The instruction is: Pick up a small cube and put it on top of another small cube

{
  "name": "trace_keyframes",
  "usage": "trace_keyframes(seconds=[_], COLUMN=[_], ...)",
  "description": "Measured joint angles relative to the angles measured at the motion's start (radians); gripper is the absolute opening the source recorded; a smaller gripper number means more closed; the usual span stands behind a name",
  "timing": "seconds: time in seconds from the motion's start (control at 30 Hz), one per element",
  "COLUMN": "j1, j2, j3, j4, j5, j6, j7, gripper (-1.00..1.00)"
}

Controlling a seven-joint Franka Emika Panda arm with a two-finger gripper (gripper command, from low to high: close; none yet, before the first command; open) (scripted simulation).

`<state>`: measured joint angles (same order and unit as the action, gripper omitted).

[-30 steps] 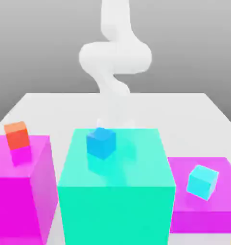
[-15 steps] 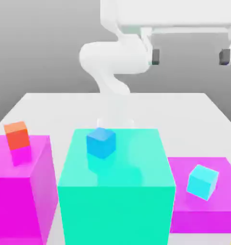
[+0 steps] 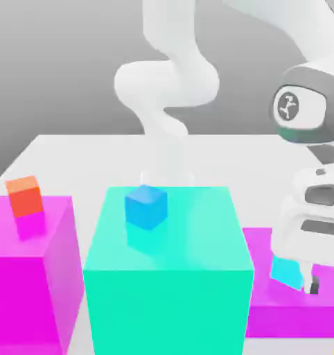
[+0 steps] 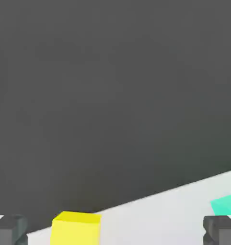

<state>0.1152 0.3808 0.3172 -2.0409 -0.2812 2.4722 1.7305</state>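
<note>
Showing plain yellow small cube point(image 4: 76, 229), flat-faced, unmarked

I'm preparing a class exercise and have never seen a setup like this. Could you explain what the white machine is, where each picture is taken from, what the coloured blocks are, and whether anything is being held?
These are simulator renders. The white machine is a robot arm ending in a two-finger gripper. One picture looks at the scene from outside; the other comes from a camera on the hand, whose dark fingertips stand wide apart with nothing between them. On the white table stand a teal block carrying a small blue cube, and a magenta block carrying a small orange-red cube. A small cyan cube sits partly behind the hand. The hand camera sees a small yellow cube.
</note>
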Motion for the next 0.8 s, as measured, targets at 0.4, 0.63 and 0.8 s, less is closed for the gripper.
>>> trace_keyframes(seconds=[0.4,0.63,0.8], j1=[0.099,0.068,-0.029], j2=[0.276,0.162,-0.004], j3=[-0.05,-0.011,-0.05], j4=[0.065,0.042,0.029], j5=[-0.033,0.01,0.048], j6=[0.124,0.043,-0.052], j7=[0.129,0.087,0.027], gripper=[-1.0,-1.0,-1.0])
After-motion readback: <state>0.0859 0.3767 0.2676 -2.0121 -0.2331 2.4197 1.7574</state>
